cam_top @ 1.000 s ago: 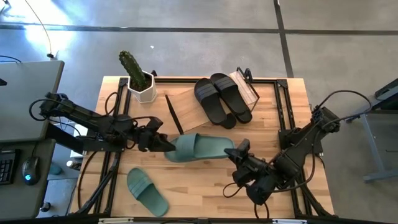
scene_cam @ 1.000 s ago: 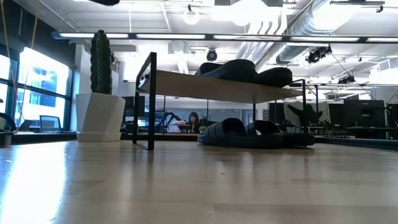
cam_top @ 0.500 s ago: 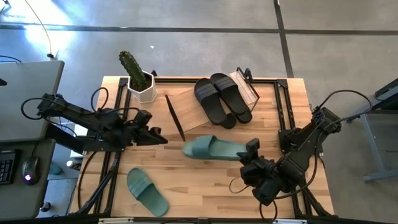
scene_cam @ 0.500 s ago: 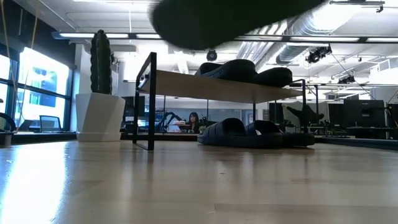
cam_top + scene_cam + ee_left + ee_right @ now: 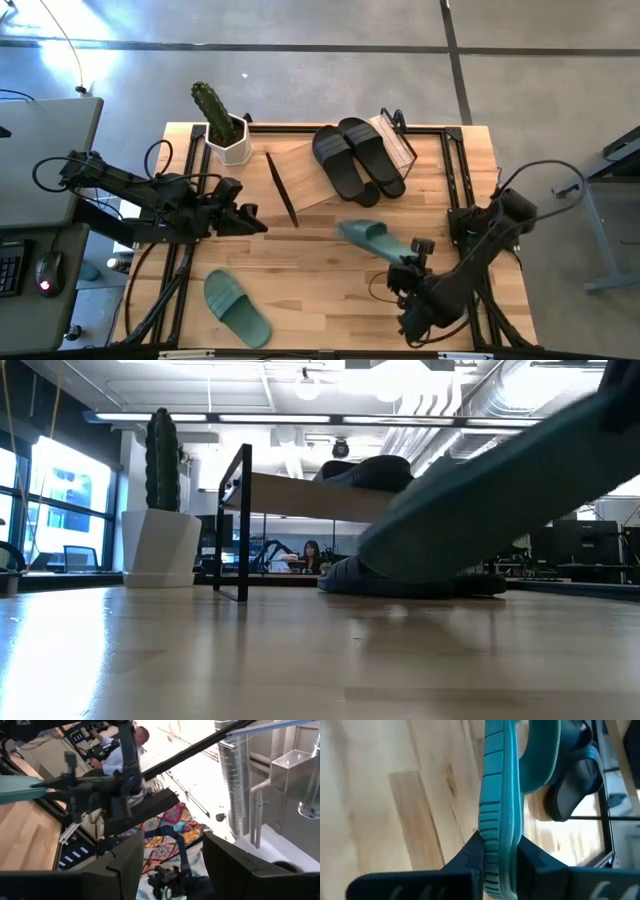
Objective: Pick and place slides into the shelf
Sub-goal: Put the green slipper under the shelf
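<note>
One sage green slide is in my right gripper, shut on it over the table's right middle. It fills the right of the low view. The other green slide lies sole-down near the near left corner. The shelf stands at the far edge, with two black slides on its top board and more black slides under it. My left gripper hovers open left of centre, holding nothing. My right gripper pinches the green slide between its two fingers at the sole's end away from the strap. The fingers lie along the slide, coming from the table's near right side. The slide is turned on its edge, lifted clear, and slopes down away from the fingers.
A white hexagonal pot with a cactus stands at the far left corner beside the shelf. A thin dark frame stands at the shelf's left end. Bare wood shows across the table's middle. A person sits in the room beyond.
My left gripper has drawn back toward the table's left edge, off the green slide's end, and now stands clear of it. My right gripper has carried the slide toward the right edge and tipped it from flat onto its edge.
</note>
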You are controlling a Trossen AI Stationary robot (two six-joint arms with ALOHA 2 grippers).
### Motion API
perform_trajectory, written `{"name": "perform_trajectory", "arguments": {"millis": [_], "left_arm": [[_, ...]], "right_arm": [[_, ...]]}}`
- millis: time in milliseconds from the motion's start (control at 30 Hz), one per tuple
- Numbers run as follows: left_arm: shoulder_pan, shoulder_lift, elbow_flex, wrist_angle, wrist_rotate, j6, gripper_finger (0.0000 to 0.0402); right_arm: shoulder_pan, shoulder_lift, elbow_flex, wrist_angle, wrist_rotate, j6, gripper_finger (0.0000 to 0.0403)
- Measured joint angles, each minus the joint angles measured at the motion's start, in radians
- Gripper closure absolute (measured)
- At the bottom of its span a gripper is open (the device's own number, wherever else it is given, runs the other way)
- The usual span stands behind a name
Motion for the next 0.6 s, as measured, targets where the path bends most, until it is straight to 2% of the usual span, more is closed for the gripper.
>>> {"name": "perform_trajectory", "arguments": {"millis": [167,300,400,600], "left_arm": [[0.000,0.000,0.000,-0.001,0.024,0.007,0.0218],[0.000,0.000,0.000,-0.002,0.042,0.016,0.0218],[0.000,0.000,0.000,-0.003,0.058,0.017,0.0218],[0.000,0.000,0.000,-0.006,0.068,0.018,0.0218]], "right_arm": [[-0.005,0.109,-0.041,0.021,0.058,0.155,0.0368],[-0.045,0.193,-0.039,0.030,0.141,0.194,0.0368],[-0.085,0.245,-0.041,0.067,0.155,0.165,0.0368],[-0.139,0.275,-0.040,0.253,0.210,0.002,0.0368]]}}
